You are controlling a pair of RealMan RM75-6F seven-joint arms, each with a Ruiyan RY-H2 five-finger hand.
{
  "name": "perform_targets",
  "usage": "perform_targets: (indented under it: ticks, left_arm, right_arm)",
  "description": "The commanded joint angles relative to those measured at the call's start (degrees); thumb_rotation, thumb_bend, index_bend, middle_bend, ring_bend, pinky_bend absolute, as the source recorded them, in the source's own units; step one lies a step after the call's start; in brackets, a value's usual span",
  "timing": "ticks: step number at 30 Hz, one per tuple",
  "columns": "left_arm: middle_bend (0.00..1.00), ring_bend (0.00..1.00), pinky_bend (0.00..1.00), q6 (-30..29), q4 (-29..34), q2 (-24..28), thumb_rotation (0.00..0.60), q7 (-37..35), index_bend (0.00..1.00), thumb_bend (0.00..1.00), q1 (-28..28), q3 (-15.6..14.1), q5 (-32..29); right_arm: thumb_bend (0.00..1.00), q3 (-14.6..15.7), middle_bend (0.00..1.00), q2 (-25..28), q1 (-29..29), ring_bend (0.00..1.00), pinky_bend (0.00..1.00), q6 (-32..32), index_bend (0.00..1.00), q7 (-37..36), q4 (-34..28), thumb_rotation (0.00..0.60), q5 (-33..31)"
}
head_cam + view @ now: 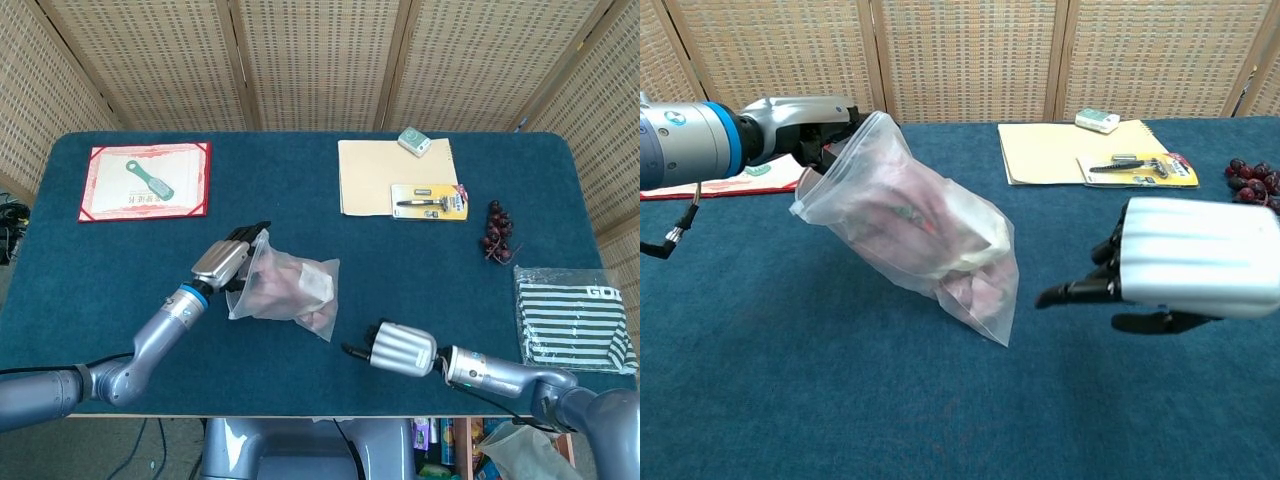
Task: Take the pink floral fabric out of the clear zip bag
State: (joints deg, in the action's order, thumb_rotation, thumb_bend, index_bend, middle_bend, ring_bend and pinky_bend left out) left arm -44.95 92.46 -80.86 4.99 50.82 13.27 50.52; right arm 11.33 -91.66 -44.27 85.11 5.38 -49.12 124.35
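Observation:
The clear zip bag hangs tilted over the blue table, its lower corner down near the cloth. Inside it lies the bunched pink floral fabric. My left hand grips the bag's upper edge at its left end. My right hand hovers low by the table's front edge, to the right of the bag and apart from it, its fingers spread and holding nothing.
A red-framed certificate with a green brush lies at the back left. A tan folder carries a razor pack and a small box. Dark grapes and a striped folded cloth sit at the right.

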Motion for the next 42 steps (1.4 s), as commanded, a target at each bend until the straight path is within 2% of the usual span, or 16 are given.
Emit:
perform_targets:
  ticks: [1, 6, 9, 18, 28, 42]
  left_arm:
    - [0.0, 0.0, 0.0, -0.2, 0.5, 0.1, 0.6, 0.4, 0.69, 0.77, 0.2, 0.0, -0.5]
    - [0.0, 0.0, 0.0, -0.7, 1.4, 0.9, 0.6, 1.4, 0.69, 0.77, 0.6, 0.1, -1.7]
    - [0.0, 0.0, 0.0, -1.0, 2.2, 1.2, 0.6, 1.9, 0.69, 0.77, 0.7, 0.0, -2.1]
    - [0.0, 0.0, 0.0, -1.2, 2.7, 1.5, 0.6, 2.1, 0.69, 0.77, 1.0, -0.1, -2.6]
    - [0.0, 0.0, 0.0, -0.9, 2.0, 1.1, 0.6, 1.2, 0.69, 0.77, 1.0, -0.3, -2.4]
    - [0.0, 0.0, 0.0, 0.6, 2.0, 2.0, 0.6, -1.5, 0.69, 0.77, 0.5, -0.4, -0.4]
  right_arm:
    - [0.47, 0.9, 0.76, -2.3, -1.9, 0.74, 0.98, -0.1, 0.22, 1.8, 1.5, 0.6, 2.1]
    - [0.48, -0.6, 0.79, -3.7, -4.7, 0.77, 1.0, -3.6, 0.23, 5.1, -0.4, 0.6, 2.0]
    - [0.48, -2.2, 0.79, -5.1, -6.8, 0.77, 1.0, -8.4, 0.24, 7.5, -0.9, 0.6, 0.6]
    - [0.47, -3.0, 0.79, -6.9, -7.4, 0.77, 1.0, -14.3, 0.24, 9.1, -0.3, 0.6, -3.3]
    - [0.43, -3.2, 0.79, -11.0, -7.3, 0.77, 1.0, -15.0, 0.24, 7.5, 3.3, 0.6, -6.0]
    - [0.37, -1.3, 0.79, -17.5, -8.0, 0.77, 1.0, -13.3, 0.24, 5.6, 15.0, 0.6, -6.2]
